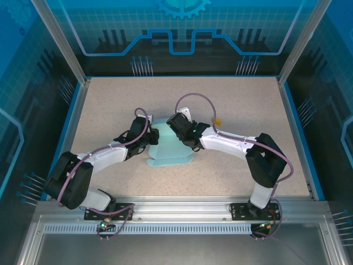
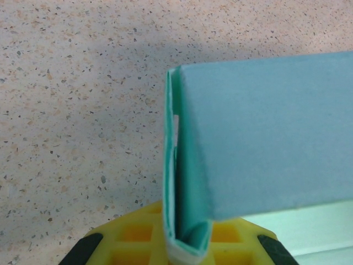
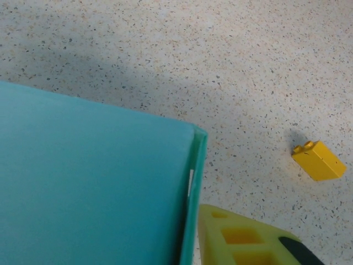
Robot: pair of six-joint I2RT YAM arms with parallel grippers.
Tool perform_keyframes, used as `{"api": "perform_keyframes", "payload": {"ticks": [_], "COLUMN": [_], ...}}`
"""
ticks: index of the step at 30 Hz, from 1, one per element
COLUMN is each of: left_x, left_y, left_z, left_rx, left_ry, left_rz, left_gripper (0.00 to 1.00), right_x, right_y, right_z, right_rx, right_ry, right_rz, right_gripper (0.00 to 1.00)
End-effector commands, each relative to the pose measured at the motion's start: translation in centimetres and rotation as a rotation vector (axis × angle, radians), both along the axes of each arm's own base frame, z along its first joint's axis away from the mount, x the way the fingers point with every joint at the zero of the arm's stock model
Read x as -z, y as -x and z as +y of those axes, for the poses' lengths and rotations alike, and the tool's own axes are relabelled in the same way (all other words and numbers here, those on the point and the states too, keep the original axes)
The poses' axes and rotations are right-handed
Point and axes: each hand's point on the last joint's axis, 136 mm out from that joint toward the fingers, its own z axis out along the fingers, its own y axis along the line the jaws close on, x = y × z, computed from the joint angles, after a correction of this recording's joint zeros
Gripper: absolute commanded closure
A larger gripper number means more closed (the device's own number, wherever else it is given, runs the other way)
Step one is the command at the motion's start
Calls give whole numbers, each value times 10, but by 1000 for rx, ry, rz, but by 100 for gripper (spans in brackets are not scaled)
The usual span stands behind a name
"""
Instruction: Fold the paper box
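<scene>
Paper box [image 1: 168, 149]: centre of tabletop [image 1: 110, 105]. Partly folded, with walls raised and doubled; closing likely remains. Left fingers [image 2: 127, 223] clamped on one doubled wall. Right fingers [image 3: 242, 237] beside opposite wall; grip unclear.

On the table [image 1: 248, 99] centre, paper box [image 1: 171, 157]; small block [image 1: 218, 120] behind, rightward.

Speckled beige table [image 1: 110, 105], blue printed walls [image 1: 220, 27]

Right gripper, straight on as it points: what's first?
The pale light-blue card paper box; its wall sits right beside the right gripper's fingers. Beyond, probably speckled tabletop; depth unclear.
</scene>
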Motion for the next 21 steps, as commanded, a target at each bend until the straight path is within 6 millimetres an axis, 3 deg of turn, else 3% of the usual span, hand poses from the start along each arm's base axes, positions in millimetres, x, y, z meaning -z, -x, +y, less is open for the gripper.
{"api": "perform_keyframes", "payload": {"ticks": [1, 15, 21], "left_x": [-11, -11, -11], "left_y": [-5, -5, -5], "left_z": [-4, -5, -6], "left_rx": [12, 15, 14], "left_ry": [5, 11, 6], "left_rz": [-24, -24, -24], "left_gripper": [88, 88, 88], "right_x": [-11, -1, -1], "right_y": [-8, -12, -12], "right_z": [-3, -33, -23], "right_rx": [39, 131, 86], "right_ry": [7, 191, 156], "right_rz": [-55, -66, -44], "right_gripper": [79, 85, 81]}}
